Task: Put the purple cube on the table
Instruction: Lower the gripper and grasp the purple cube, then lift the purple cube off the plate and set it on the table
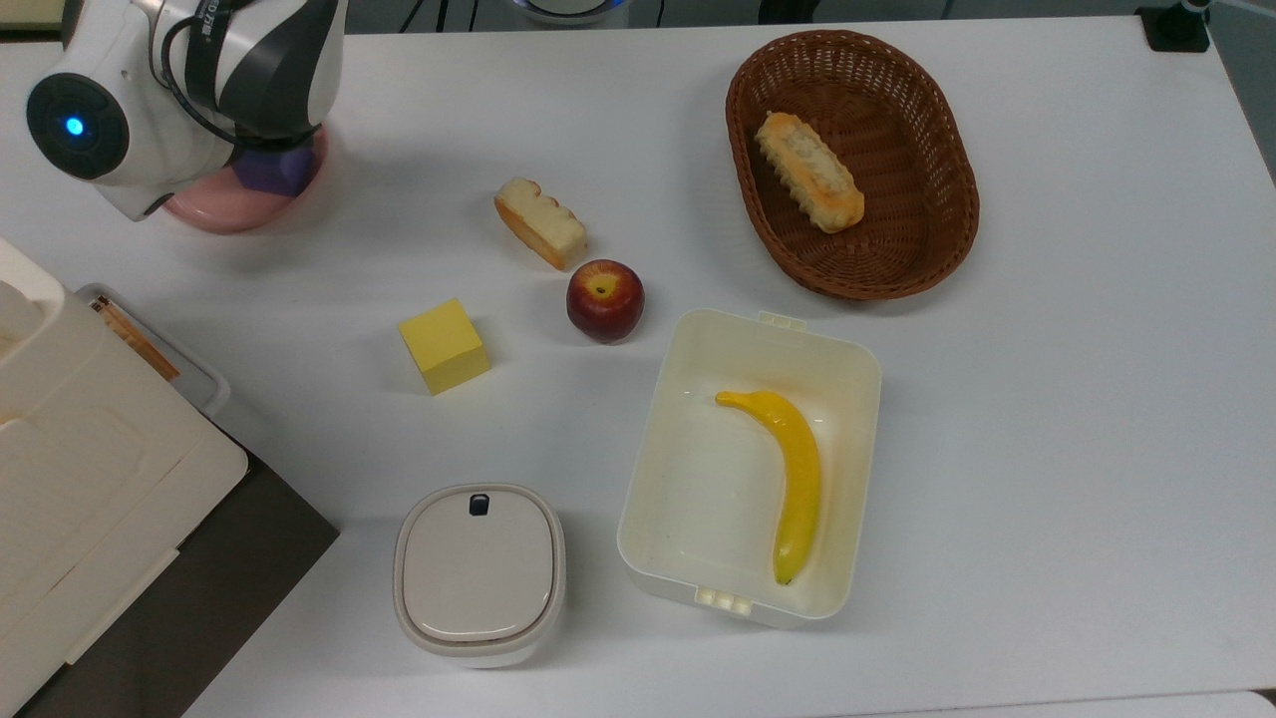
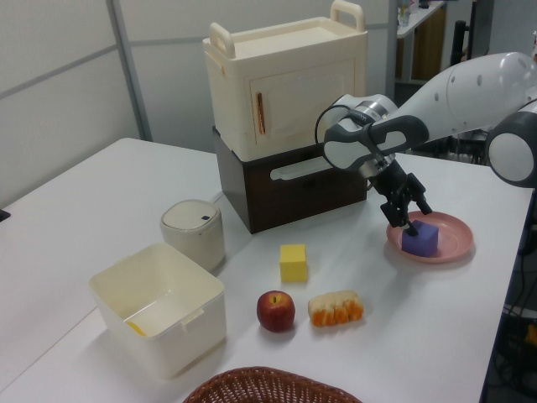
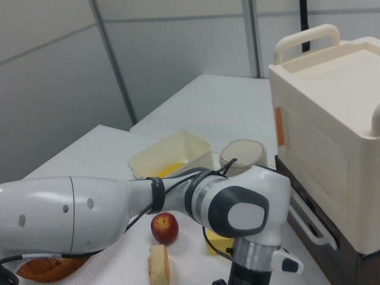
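The purple cube lies on the round pink plate at the left view's right. My gripper is open and lowered onto the cube, one fingertip at its near top edge. In the top view the arm covers most of the plate; a corner of the purple cube shows under the wrist. The white table carries everything.
A yellow cube, an apple and a bread slice lie mid-table. A wicker basket holds a bun. An open box holds a banana. A lidded container and a cabinet stand nearby.
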Motion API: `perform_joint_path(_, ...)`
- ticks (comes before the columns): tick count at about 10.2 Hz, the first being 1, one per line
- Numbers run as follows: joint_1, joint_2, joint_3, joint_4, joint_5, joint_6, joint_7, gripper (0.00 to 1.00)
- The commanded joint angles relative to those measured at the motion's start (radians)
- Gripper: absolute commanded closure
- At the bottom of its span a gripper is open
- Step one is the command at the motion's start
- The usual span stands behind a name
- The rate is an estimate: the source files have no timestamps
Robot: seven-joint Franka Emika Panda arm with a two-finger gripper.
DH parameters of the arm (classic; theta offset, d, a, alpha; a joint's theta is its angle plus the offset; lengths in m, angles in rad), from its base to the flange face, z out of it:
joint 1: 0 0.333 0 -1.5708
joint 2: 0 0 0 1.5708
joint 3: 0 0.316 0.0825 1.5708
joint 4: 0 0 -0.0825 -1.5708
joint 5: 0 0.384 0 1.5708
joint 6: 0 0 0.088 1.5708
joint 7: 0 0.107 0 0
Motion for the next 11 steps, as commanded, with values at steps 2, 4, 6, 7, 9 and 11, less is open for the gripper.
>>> perform_joint_path(2,0.005,0.006,-0.002,-0.025,-0.015,0.012,-0.009,0.0)
perform_joint_path(4,0.005,0.006,-0.001,-0.034,-0.015,0.012,-0.009,0.0)
perform_joint_path(6,0.007,0.006,0.002,-0.043,-0.014,0.026,-0.007,0.42)
perform_joint_path(7,0.008,0.006,0.004,-0.043,-0.014,0.026,-0.009,0.73)
perform_joint_path(9,0.007,0.003,0.004,-0.042,-0.013,0.024,-0.018,1.0)
perform_joint_path(11,0.007,-0.005,0.002,-0.038,-0.015,0.017,-0.02,1.0)
